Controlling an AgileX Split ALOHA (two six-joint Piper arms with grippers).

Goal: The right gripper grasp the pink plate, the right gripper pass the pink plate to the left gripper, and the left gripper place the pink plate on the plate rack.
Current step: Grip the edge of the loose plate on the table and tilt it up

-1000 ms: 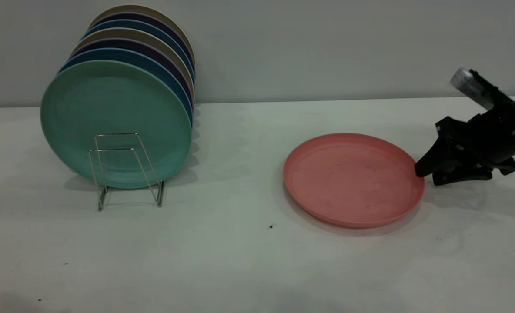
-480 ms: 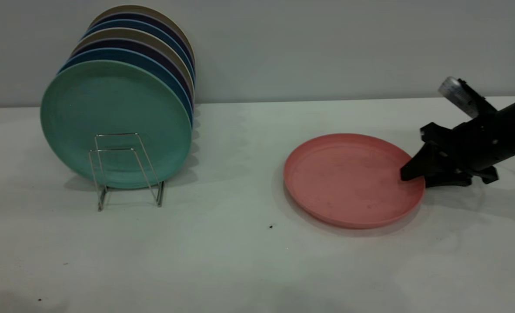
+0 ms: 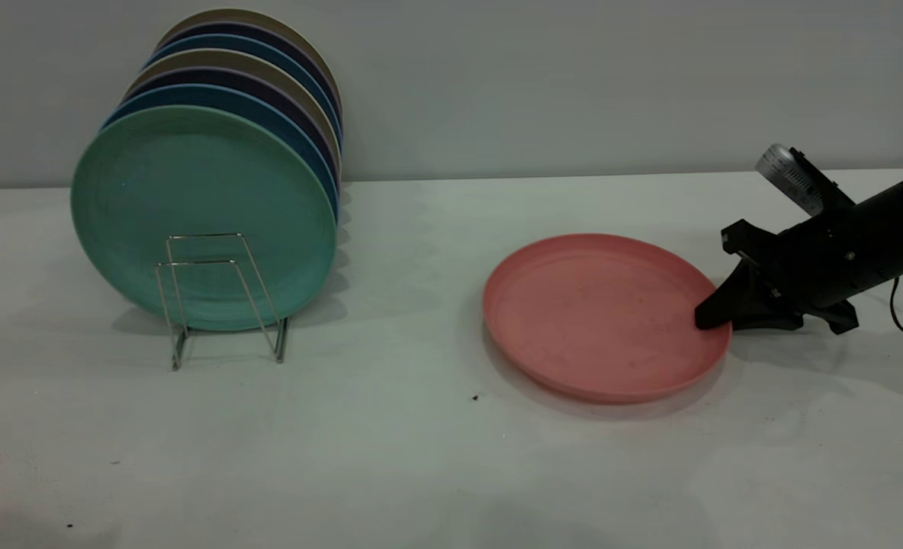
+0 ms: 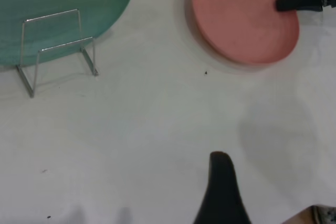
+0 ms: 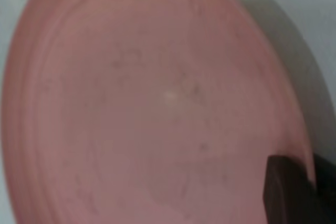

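The right gripper (image 3: 715, 316), black wedge-shaped jaws on a thick black arm sloping low over the white bench (image 3: 421, 457), has its upper jaw tip over the near rim of the round salmon-pink plate (image 3: 600, 316), which lies flat just ahead of it; the lower jaw is behind that rim, and the jaws are clamped on it. Well to the left of the plate, the thin silver wire plate rack (image 3: 219, 297) holds a green plate (image 3: 192, 198) and others upright, and the left gripper (image 4: 223, 192), cut off, shows one dark finger.
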